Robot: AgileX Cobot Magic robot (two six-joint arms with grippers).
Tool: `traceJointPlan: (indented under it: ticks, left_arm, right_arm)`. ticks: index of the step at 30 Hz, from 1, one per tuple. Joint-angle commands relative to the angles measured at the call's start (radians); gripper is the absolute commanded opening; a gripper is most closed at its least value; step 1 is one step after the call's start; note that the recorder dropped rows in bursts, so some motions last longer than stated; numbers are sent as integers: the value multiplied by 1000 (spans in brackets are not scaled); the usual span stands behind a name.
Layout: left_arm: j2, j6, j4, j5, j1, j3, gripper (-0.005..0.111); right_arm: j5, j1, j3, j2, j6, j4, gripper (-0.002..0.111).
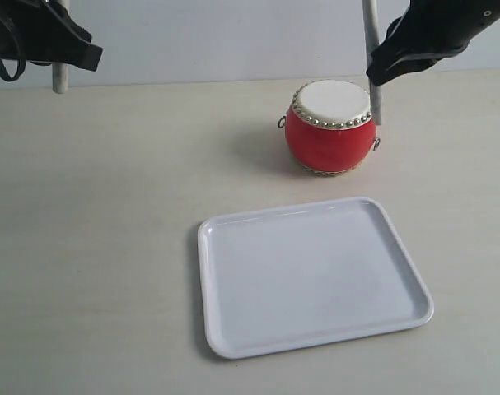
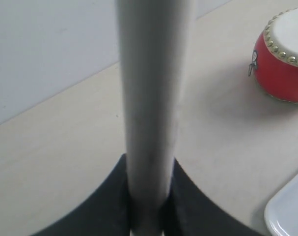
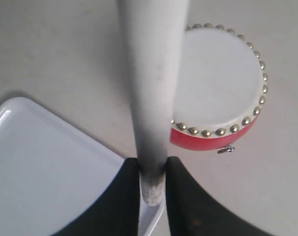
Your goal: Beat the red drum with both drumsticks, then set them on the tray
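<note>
The red drum with its cream top stands on the table behind the white tray. My right gripper is shut on a pale drumstick that stands nearly upright just right of the drum's rim. From the right wrist, that drumstick crosses in front of the drum, pinched in my gripper. At the far left my left gripper is shut on the other drumstick, held high and away from the drum. The left wrist view shows this stick gripped between the jaws.
A pale wall runs behind the light wooden table. The tray's corner shows at the edge of the left wrist view, with the drum far off.
</note>
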Motion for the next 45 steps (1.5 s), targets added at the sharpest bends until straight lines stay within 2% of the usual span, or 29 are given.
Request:
traceJointPlan:
  ticks: [1, 5, 11, 14, 22, 36, 45]
  left_arm:
    - [1, 1, -10, -13, 1, 2, 0]
    - [1, 1, -10, -7, 1, 2, 0]
    - [1, 29, -8, 22, 1, 2, 0]
    - [1, 31, -8, 21, 1, 2, 0]
    - [1, 33, -8, 21, 1, 2, 0]
    - [1, 47, -8, 21, 1, 2, 0]
    - [1, 47, -8, 21, 1, 2, 0]
  right_arm:
    - [24, 39, -29, 60, -24, -74, 0]
    - [47, 100, -112, 127, 39, -187, 0]
    - [277, 190, -269, 216, 163, -451, 0]
    - [305, 223, -293, 235, 147, -545, 0]
    - [305, 294, -293, 237, -45, -551, 0]
    - [305, 368, -291, 238, -57, -640, 0]
    - [305, 449, -194, 238, -59, -760, 0]
